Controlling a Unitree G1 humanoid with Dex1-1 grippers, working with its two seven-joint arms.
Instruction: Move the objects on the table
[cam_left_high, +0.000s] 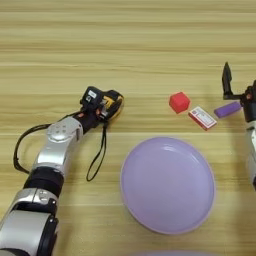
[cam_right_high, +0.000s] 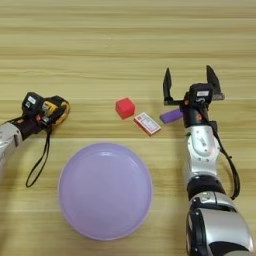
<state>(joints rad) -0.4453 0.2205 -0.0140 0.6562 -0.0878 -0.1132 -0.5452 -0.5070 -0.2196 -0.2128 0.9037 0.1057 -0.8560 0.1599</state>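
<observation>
My left gripper (cam_left_high: 106, 104) reaches in from the lower left and is shut on the yellow-and-black tape measure (cam_left_high: 116, 101). Its black cord (cam_left_high: 98, 159) loops down toward me on the table (cam_left_high: 140, 45). The red cube (cam_right_high: 125, 107) rests right of centre, with the small red-and-white box (cam_right_high: 147, 123) lying just beside it. The flat purple block (cam_right_high: 171, 115) lies next to the box, partly hidden below my raised right wrist. My right gripper (cam_right_high: 190, 84) stands open, its two fingers spread wide and pointing away, with nothing between them.
A large round lilac plate (cam_right_high: 105, 192) sits on the near side of the table, below the cube and box. The rim of a second lilac thing (cam_left_high: 170, 254) peeks in at the bottom edge. Bare wood spans the far half.
</observation>
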